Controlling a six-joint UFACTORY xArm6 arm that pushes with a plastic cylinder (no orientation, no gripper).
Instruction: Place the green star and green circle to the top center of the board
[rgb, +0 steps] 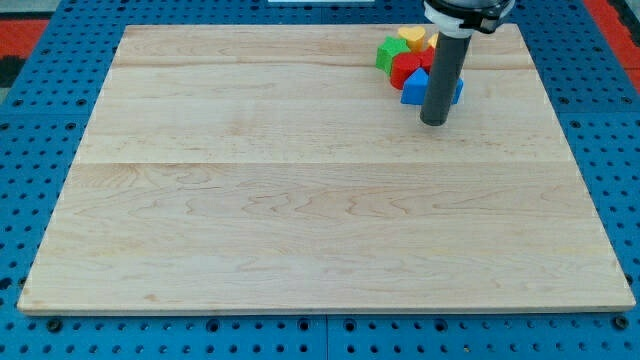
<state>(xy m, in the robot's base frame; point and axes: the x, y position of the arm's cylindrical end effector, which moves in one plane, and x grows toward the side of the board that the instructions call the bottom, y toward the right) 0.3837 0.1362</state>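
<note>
Camera view's dark rod hid part of a clustered green block (386, 55), two yellow blocks (410, 38), two red blocks (407, 68) and two blue blocks (414, 88) near the wooden table's (300, 200) top edge; my tip (434, 122) rested just below them; no claw showed.

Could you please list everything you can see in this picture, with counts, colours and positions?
Wooden board: one, pale wood, fills most of the view.
Blue perforated base: one, blue, surrounds the board.
Green block: one, green, shape unclear, left end of a cluster near the view's top right.
Yellow blocks: two, yellow, shape unclear, top of the cluster.
Red blocks: two, red, shape unclear, middle of the cluster.
Blue blocks: two, blue, shape unclear, bottom of the cluster, partly behind the rod.
My tip: one, dark rod end, just below the blue blocks.
</note>
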